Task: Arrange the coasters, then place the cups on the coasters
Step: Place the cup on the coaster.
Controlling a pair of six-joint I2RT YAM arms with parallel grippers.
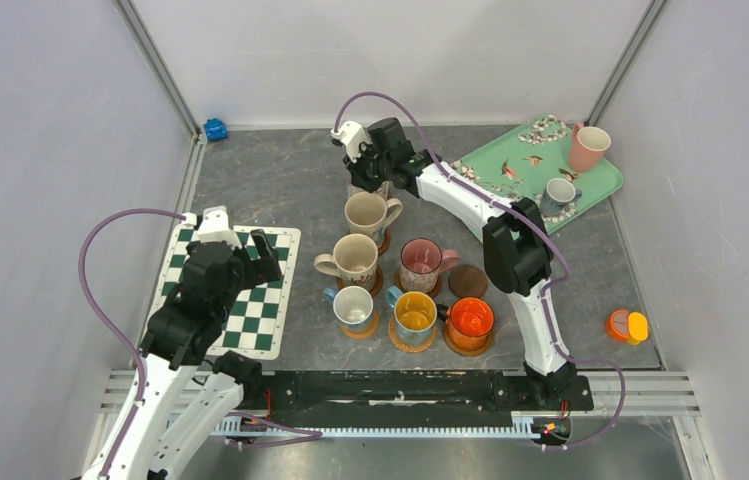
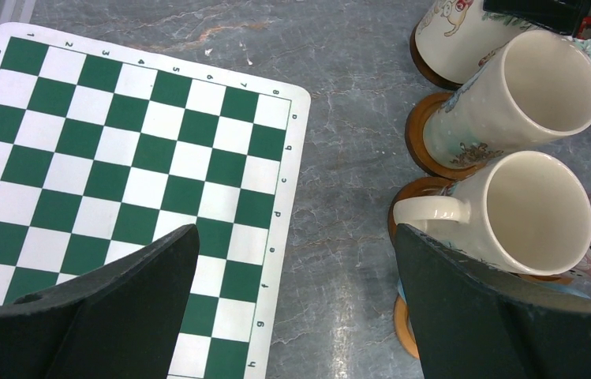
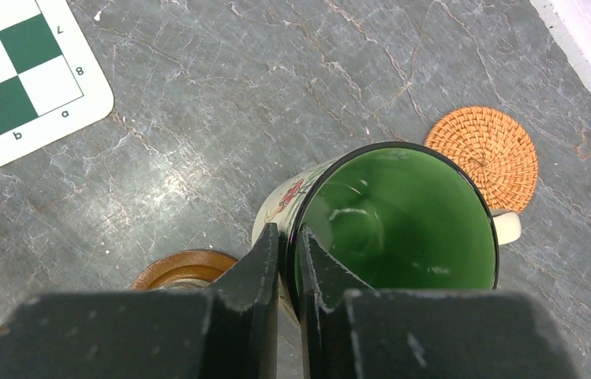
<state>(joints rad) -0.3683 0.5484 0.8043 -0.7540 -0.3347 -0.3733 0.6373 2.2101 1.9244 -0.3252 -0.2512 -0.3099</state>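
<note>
The green-inside cup [image 3: 402, 213] stands upright on a brown coaster, and my right gripper [image 3: 288, 237] is shut on its rim, one finger inside and one outside. A woven rattan coaster [image 3: 481, 154] lies just beyond it and a brown coaster [image 3: 185, 268] beside it. Seen from above, that gripper [image 1: 375, 175] is at the back of a cluster: two cream cups [image 1: 368, 213] [image 1: 354, 256], a pink speckled cup [image 1: 420, 262], a pale blue cup [image 1: 354, 307], a blue-and-yellow cup [image 1: 415, 314] and an orange cup [image 1: 470, 320], each on a coaster. One brown coaster [image 1: 467, 281] is bare. My left gripper [image 2: 296, 233] hangs open, holding nothing.
The green-white checkered mat [image 1: 250, 310] lies under my left arm. A mint floral tray [image 1: 530, 180] at the back right holds a pink cup [image 1: 588, 147] and a small pale cup [image 1: 559, 194]. An orange-yellow object [image 1: 627, 325] sits at the right, a blue one [image 1: 215, 129] in the back corner.
</note>
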